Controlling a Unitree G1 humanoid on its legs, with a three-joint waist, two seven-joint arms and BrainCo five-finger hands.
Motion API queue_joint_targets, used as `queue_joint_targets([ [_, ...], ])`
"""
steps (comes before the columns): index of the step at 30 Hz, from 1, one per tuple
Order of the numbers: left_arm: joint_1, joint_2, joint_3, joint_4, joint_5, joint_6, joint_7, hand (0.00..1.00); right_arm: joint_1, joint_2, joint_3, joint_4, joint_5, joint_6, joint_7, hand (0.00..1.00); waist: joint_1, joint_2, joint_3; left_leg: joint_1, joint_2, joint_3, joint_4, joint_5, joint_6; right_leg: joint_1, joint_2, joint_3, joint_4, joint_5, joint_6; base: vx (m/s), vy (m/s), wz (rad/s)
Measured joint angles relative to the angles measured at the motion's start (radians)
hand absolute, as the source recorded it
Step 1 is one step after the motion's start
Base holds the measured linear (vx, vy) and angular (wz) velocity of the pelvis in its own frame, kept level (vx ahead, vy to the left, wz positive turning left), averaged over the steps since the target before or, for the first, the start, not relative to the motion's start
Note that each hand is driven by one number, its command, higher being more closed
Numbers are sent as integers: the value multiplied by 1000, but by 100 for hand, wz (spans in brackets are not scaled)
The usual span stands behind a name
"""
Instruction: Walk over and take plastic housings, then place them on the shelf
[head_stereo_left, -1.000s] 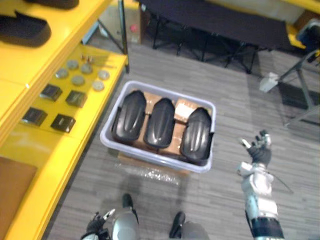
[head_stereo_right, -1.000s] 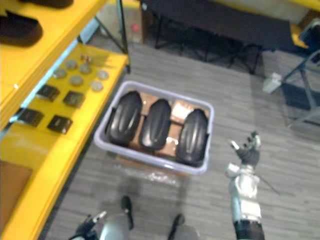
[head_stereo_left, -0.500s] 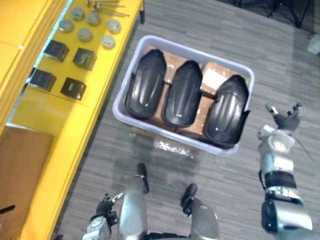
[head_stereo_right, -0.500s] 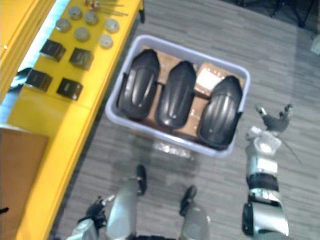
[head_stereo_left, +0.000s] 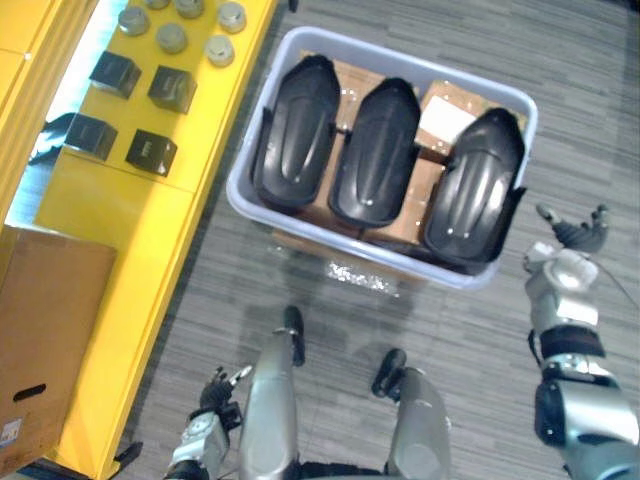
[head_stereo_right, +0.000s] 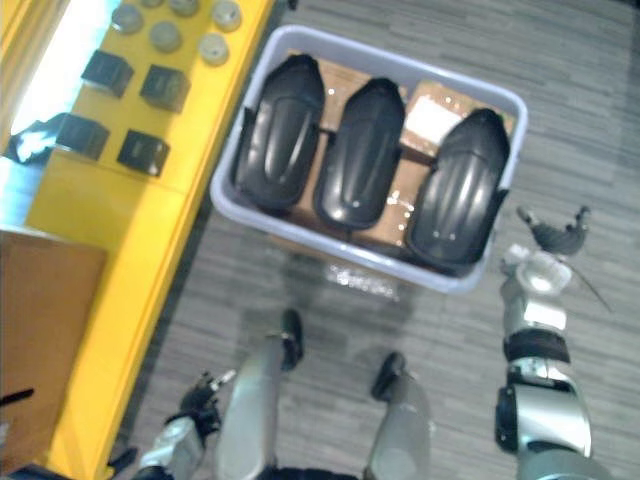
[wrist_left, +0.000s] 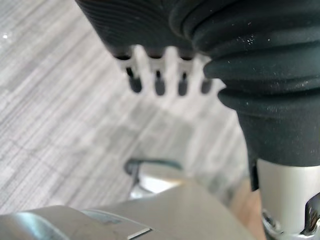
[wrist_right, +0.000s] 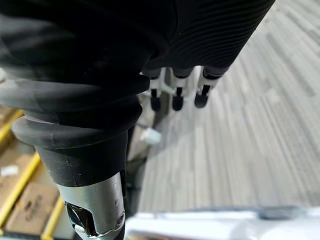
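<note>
Three black plastic housings lie side by side inside the pale bin (head_stereo_left: 455, 275), which stands on the floor. Their long axes run from the bin's near rim to its far rim. They are the left housing (head_stereo_left: 295, 130), the middle housing (head_stereo_left: 375, 150) and the right housing (head_stereo_left: 475, 190). The right hand (head_stereo_left: 572, 238) is raised just beside the bin's near right corner, outside the wall and touching nothing, with thumb and fingers (wrist_right: 176, 97) straight and spread. The right housing lies forward and inward of it, across the rim, and is the closest piece. The left hand (head_stereo_left: 213, 393) hangs low, well short of the bin's near rim, with its fingers (wrist_left: 159, 82) relaxed, straight and empty. In my judgement the right arm is the better placed, and the reach would have to pass over the rim and meet the housing across its width. The yellow shelf (head_stereo_left: 130, 230) runs along the bin's left side. Against the earlier frames the whole picture has shifted, so the camera has moved and now looks down more steeply on the bin. The housings keep their order. The right hand stands closer to the bin's corner than a second ago, with its fingers spread as before.
</note>
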Motion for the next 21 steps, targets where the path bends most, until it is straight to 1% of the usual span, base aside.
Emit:
queue_joint_targets([
  [2,0,4,-17,0,-25,-1,-1,0,-14,-9,0,19,-10,9,14,0,0,4,0,-11,-5,-4,-1,3,1,-9,-3,-2,3,0,0,-11,0,8],
  [5,-1,-9,-23,2,-32,-1,0,0,-42,-48,13,58,-21,11,31,0,5,24,7,-14,-19,-7,-2,7,6,-11,-16,-5,9,0,4,13,15,11],
  [7,-1,-22,-25,7,-34,-4,-1,0,-81,-95,46,68,-28,11,35,0,11,53,11,-21,-33,-12,1,10,11,-14,-30,-10,20,-2,7,18,27,15],
  [8,-1,-22,-26,7,-34,-6,-1,0,-88,-100,48,71,-29,11,35,0,12,58,11,-24,-34,-15,3,10,11,-15,-30,-11,21,-2,7,10,21,14],
  [9,-3,-25,-41,8,-34,-8,-1,0,-117,-123,61,91,-36,11,34,0,21,73,11,-34,-35,-19,8,10,12,-21,-31,-14,25,-2,7,2,12,8],
  [10,-3,-27,-52,8,-34,-11,-4,0,-140,-133,67,106,-50,12,33,0,31,78,10,-41,-37,-20,8,13,15,-29,-34,-16,32,-5,8,2,9,10],
  [13,-4,-31,-54,27,-37,-12,-8,0,-179,-137,95,126,-56,15,30,0,49,80,9,-46,-40,-26,13,13,15,-34,-42,-25,50,-16,4,0,-14,8],
  [15,-4,-32,-60,37,-63,-11,-16,0,-211,-145,117,134,-56,35,30,0,53,82,9,-52,-48,-29,17,14,15,-41,-51,-27,64,-25,6,-2,-13,10],
  [16,-4,-34,-60,38,-63,-11,-17,0,-218,-150,123,135,-56,39,30,0,53,87,10,-55,-48,-33,19,14,15,-41,-51,-29,65,-25,6,-5,3,13],
  [18,-7,-42,-61,37,-67,-12,-32,0,-240,-176,141,147,-56,65,31,0,57,104,18,-64,-53,-41,22,15,16,-41,-53,-33,67,-26,7,-9,20,10],
  [19,-7,-44,-61,37,-69,-13,-37,0,-241,-182,147,151,-56,75,32,0,59,108,19,-64,-54,-41,22,15,16,-41,-55,-34,68,-26,8,-8,19,7],
  [21,-7,-52,-62,39,-70,-17,-44,0,-244,-189,153,179,-53,116,37,0,64,119,17,-64,-59,-41,22,15,16,-42,-61,-35,73,-29,9,0,12,4],
])
